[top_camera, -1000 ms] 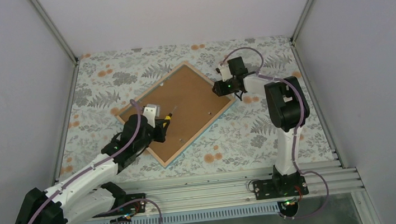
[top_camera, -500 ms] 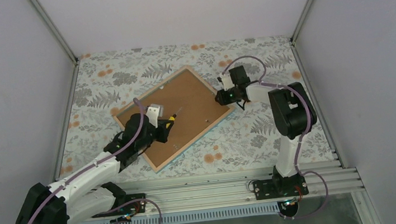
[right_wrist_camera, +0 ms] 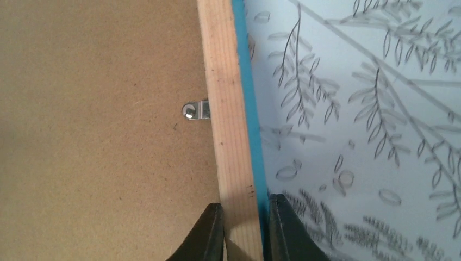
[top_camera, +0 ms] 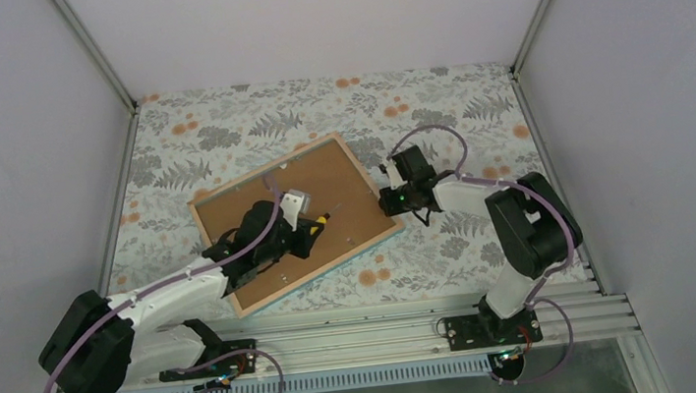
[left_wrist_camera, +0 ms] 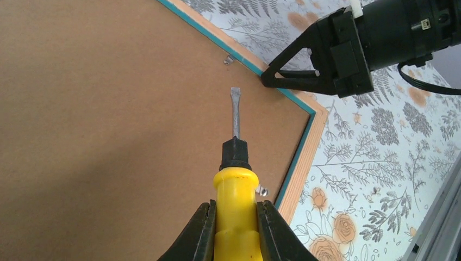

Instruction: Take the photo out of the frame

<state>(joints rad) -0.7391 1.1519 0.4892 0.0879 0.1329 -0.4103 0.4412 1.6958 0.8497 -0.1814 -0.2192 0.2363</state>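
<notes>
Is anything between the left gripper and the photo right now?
Yes. The brown backing board covers the whole back of the frame, pinned by small metal clips along the rim. The photo itself is not visible; it presumably lies beneath the board.

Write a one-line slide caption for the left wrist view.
Left hand grips a yellow-handled screwdriver over the brown backing board of the turquoise-edged wooden frame.

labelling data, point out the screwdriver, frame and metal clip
screwdriver (left_wrist_camera: 235, 193), left wrist view, on its yellow handle
frame (right_wrist_camera: 226, 81), right wrist view, on its wooden rim
metal clip (right_wrist_camera: 195, 111), right wrist view, on its rounded end
</notes>
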